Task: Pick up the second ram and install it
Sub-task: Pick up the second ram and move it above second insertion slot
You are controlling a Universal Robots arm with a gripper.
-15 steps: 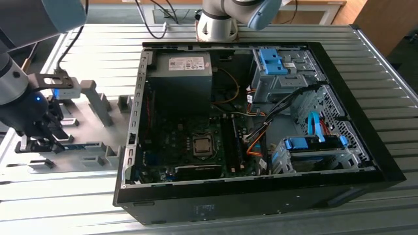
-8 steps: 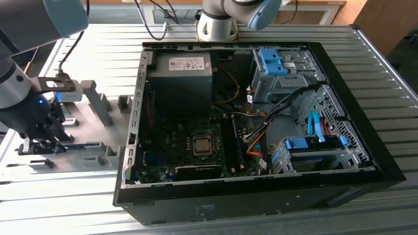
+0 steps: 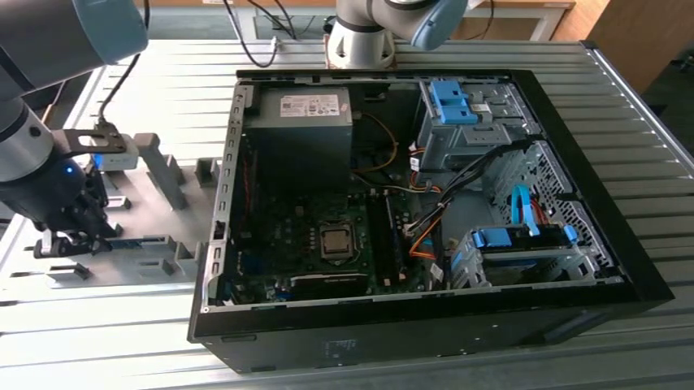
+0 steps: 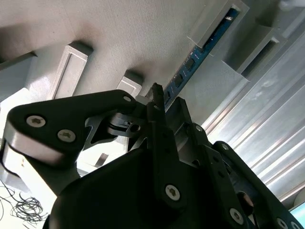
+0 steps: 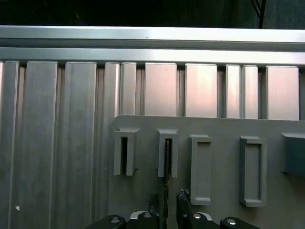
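Straddling the memory stick, the gripper is mostly shut. In the first wrist view one fingertip stands on each side of the thin board edge, with a sliver of room between each tip and the stick.

In the second wrist view the gripper hides its own tips behind its black links and screws. Beyond them the stick runs away as a blue-green strip with dark chips. Its lower half is sunk in a grey block, so any sticker on it cannot be made out.

The stick stands upright on its long edge, held in narrow slotted blocks on a grey plate. A second narrow slot is on one side of it and wider rectangular frames are on the other.

In the exterior view the gripper hangs low over this plate, at the exterior view's left. The arm is cut off by the picture's edge.

The plate lies on a ribbed metal table, just beside the wall of an open computer case. Bare ribs lie open on the plate's other sides.

Inside the case, long black slots sit on the main board beside the processor socket. Orange cables lie close to them. The power supply carries a white label, whose print is too small to make out.
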